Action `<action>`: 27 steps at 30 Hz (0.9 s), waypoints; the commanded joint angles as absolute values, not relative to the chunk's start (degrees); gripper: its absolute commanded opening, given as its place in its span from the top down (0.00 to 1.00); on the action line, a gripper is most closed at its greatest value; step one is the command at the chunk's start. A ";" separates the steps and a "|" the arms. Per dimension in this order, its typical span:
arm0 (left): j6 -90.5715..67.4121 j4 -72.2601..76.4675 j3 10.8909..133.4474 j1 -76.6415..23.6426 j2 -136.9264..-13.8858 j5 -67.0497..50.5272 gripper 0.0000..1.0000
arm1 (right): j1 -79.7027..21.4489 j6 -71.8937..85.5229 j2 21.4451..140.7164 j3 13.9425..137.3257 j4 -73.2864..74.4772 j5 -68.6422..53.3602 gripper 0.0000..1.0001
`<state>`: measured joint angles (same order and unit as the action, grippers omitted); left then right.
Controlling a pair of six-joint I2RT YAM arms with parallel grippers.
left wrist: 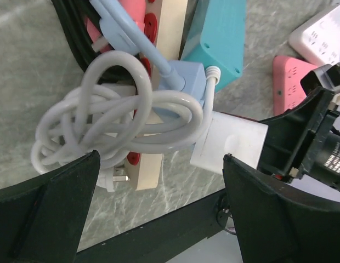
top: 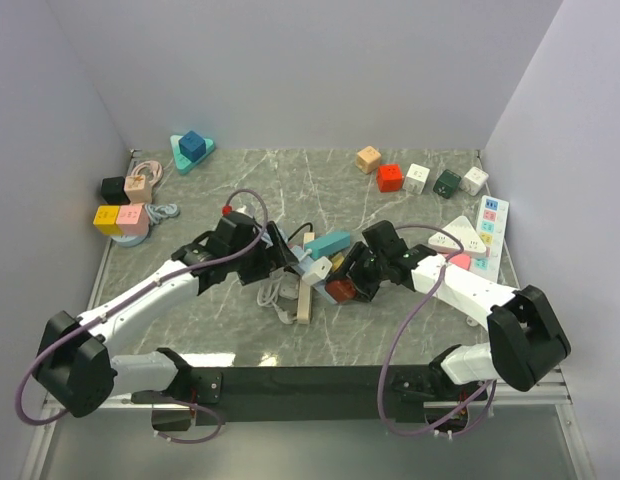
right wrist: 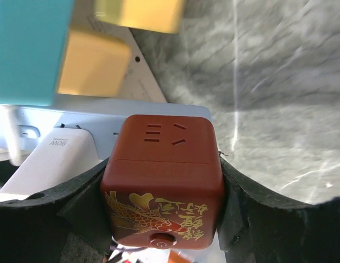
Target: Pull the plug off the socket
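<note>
A red cube socket (right wrist: 162, 181) with a gold fish print sits against a light blue socket block (right wrist: 98, 117). My right gripper (right wrist: 162, 189) is shut on the red cube, one finger on each side; it also shows in the top view (top: 348, 282). A white charger plug (left wrist: 230, 141) lies next to the light blue block (left wrist: 183, 79). My left gripper (left wrist: 159, 205) is open above a coiled white cable (left wrist: 109, 118) and a beige power strip (left wrist: 151, 164) with red sockets, and holds nothing. In the top view it (top: 280, 262) is just left of the cluster.
A teal power strip (top: 328, 243) lies on the cluster. Cube sockets (top: 390, 177) stand in a row at the back right. A white strip (top: 488, 232) and a pink one (left wrist: 290, 82) lie at the right. More sockets (top: 125, 210) sit at the left, and a teal triangle (top: 192, 150) behind them.
</note>
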<state>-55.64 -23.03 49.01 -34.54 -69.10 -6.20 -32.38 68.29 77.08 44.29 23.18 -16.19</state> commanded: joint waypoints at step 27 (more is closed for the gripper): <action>-52.73 -6.68 56.16 -44.82 -84.81 15.82 0.72 | -35.16 63.99 82.70 57.04 8.09 -46.05 1.00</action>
